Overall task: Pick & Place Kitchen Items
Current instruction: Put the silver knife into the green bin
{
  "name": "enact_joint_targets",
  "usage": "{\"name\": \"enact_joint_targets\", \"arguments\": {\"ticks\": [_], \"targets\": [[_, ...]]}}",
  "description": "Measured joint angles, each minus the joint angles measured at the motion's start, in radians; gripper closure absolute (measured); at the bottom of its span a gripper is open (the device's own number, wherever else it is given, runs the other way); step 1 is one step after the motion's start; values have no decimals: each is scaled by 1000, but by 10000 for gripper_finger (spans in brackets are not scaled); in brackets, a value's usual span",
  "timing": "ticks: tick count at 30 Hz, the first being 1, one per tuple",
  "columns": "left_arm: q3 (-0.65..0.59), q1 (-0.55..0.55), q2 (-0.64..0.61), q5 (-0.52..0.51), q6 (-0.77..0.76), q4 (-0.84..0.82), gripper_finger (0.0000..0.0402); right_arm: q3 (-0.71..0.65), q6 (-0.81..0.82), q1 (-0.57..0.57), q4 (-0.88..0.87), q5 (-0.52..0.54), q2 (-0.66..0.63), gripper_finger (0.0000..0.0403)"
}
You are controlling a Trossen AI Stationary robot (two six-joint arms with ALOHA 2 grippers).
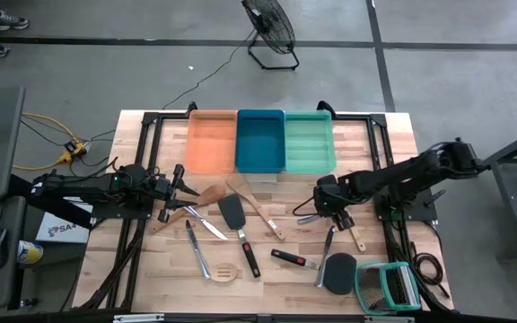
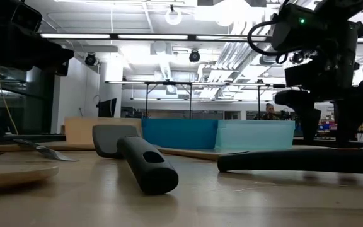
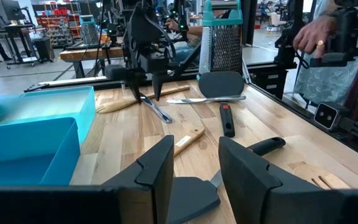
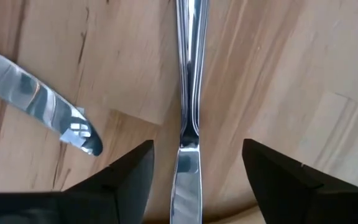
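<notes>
Silver cutlery handle [image 4: 188, 81] runs straight down the middle of the right wrist view, flat on the wooden table [image 4: 278, 56], its lower end lying between the two spread fingers of the right gripper [image 4: 197, 165], which grips nothing. A knife blade [image 4: 39, 102] lies apart at centre left. In the high view that right gripper [image 1: 328, 211] sits right of centre; the left gripper [image 1: 179, 182], open and empty, waits at centre left, below the orange tray [image 1: 212, 142].
</notes>
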Motion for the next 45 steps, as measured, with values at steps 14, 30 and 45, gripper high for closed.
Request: {"name": "enact_joint_targets", "arguments": {"ticks": [14,30,45], "targets": [[0,0,0,0,0,0,277,0,78,18,36,54,46,181],[0,0,0,0,0,0,277,3,78,23,44,38,90,209],[0,0,0,0,0,0,277,1,81,24,40,11,99,307]]}}
